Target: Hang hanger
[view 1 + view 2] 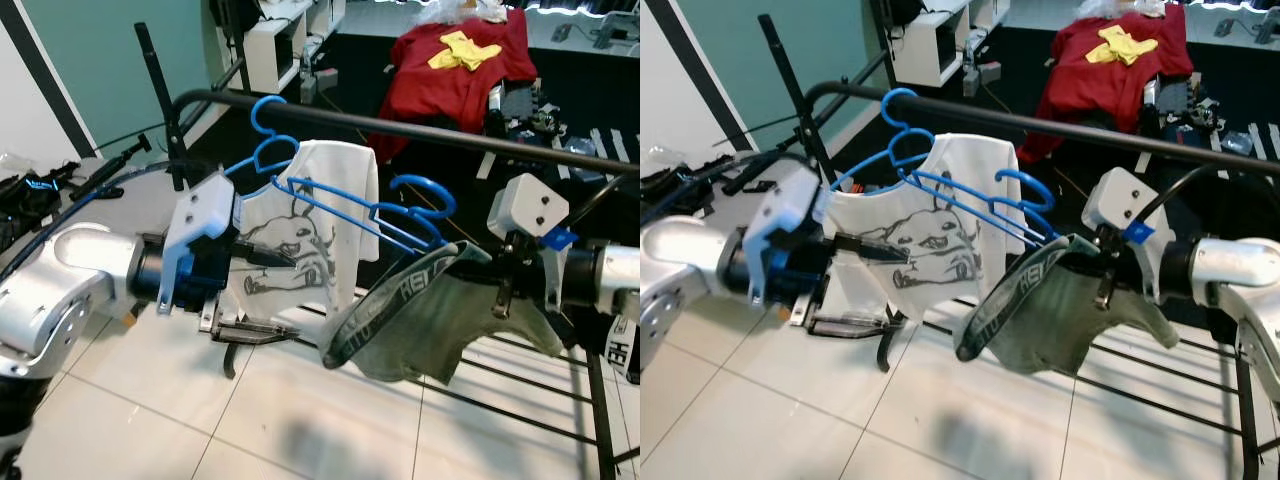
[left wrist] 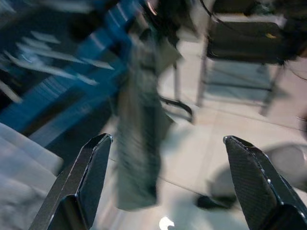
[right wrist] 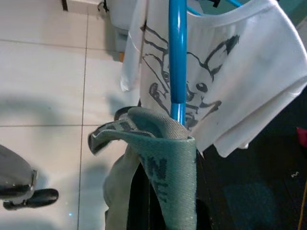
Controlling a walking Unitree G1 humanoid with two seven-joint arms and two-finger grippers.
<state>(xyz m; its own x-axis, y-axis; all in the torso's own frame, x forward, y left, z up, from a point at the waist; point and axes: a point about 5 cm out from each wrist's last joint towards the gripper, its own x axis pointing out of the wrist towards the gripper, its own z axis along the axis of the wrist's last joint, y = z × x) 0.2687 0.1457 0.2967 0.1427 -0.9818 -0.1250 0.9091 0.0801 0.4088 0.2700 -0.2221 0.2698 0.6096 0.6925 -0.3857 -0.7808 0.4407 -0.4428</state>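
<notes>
A black rail point(image 1: 450, 135) of a drying rack crosses in front of me. One blue hanger hook point(image 1: 265, 108) sits at the rail, with a white cartoon-print T-shirt point(image 1: 310, 235) hanging below it. My right gripper point(image 1: 505, 285) is shut on a second blue hanger point(image 1: 400, 225) that carries a grey-green garment point(image 1: 420, 320), held just below the rail. In the right wrist view the blue hanger bar point(image 3: 177, 57) rises from the grey-green garment point(image 3: 160, 158). My left gripper point(image 1: 268, 295) is open in front of the T-shirt; its fingers point(image 2: 84, 182) are spread wide.
Low rack bars point(image 1: 520, 385) run over the white tiled floor point(image 1: 200, 420) on the right. A red cloth point(image 1: 455, 80) with a yellow item point(image 1: 462, 50) lies behind the rail. A white shelf unit point(image 1: 280, 40) stands at the back left, black cables point(image 1: 100, 170) at the left.
</notes>
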